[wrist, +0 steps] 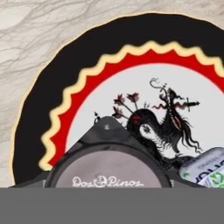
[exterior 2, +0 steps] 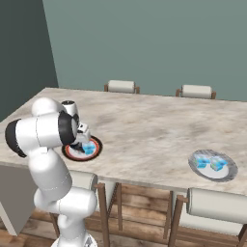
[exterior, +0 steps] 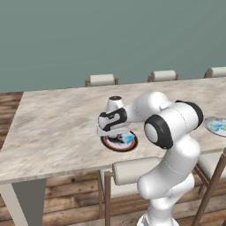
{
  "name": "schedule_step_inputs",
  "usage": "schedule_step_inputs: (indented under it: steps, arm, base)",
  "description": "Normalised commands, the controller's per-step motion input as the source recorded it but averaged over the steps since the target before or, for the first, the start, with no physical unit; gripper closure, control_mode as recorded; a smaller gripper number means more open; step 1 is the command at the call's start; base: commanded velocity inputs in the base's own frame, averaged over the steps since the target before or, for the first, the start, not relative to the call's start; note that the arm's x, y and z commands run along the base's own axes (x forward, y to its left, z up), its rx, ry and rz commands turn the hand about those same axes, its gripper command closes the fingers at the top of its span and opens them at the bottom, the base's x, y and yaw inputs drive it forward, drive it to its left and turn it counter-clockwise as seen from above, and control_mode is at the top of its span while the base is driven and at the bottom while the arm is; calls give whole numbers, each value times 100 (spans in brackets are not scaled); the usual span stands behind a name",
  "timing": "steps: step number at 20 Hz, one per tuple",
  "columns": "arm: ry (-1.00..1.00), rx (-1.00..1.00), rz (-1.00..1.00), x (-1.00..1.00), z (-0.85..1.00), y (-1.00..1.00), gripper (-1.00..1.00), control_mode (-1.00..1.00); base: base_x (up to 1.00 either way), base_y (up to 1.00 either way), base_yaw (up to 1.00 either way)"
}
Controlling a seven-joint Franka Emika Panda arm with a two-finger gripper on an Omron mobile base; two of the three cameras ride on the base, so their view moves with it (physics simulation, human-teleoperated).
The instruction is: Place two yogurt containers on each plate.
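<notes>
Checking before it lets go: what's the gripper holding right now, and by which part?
Apparently the dark yogurt container, dark grey lid up, gripped by its sides over the black-rimmed plate; the contact itself is hidden.

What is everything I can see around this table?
Table: one, pale marbled top, spans the room.
Patterned plate: one, black rim, red ring, white centre, near table edge.
Grey plate: one, pale grey, far along the near edge.
Dark yogurt container: one, dark grey lettered top, on the patterned plate.
Light blue yogurt containers: one on the patterned plate, two on the grey plate.
Chairs: pale cushions, wooden frames, on both long sides.
Wall: grey-green.
Floor: wooden planks.
End effector: white, over the patterned plate, above the dark container.
</notes>
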Motion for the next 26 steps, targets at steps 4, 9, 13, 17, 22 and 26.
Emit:
schedule_step_inputs:
  steps: [4, 9, 13, 17, 22, 26]
  arm:
    - [0, 0, 0, 0, -17, -11, 100, -100]
    - [0, 0, 0, 0, -1, 2, 100, -100]
    - [0, 0, 0, 0, 0, 13, 100, -100]
    - [0, 0, 0, 0, 0, 6, -100, -100]
    - [0, 0, 0, 0, 0, 0, -100, -100]
    - [0, 0, 0, 0, 0, -2, -100, -100]
  base:
    - [0, 0, 0]
    - [0, 0, 0]
    - [0, 0, 0]
    - [0, 0, 0]
    - [0, 0, 0]
    - [0, 0, 0]
